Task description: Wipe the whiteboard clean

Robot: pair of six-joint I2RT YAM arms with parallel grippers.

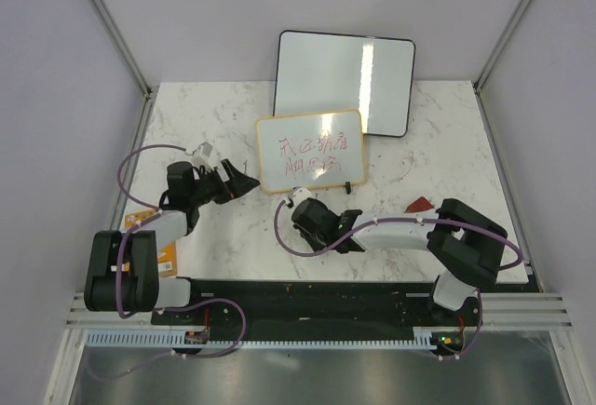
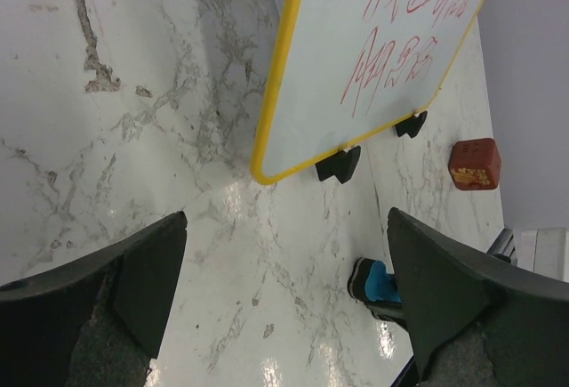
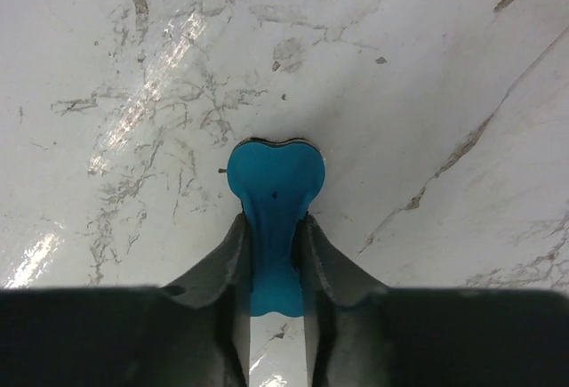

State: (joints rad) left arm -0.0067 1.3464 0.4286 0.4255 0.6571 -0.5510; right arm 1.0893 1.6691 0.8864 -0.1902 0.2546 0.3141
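The small yellow-framed whiteboard [image 1: 309, 152], unbraced by the spread-jawed left gripper [image 2: 284, 227], could be toppled by the blue plastic eraser [image 3: 274, 178] pinched in the right gripper [image 3: 273, 227].

White marble-veined tabletop [image 1: 447, 154], plain pale walls [image 1: 56, 98] left, right and far. Aluminium corner posts [image 1: 110, 23]. Overhead light glares off the surface.
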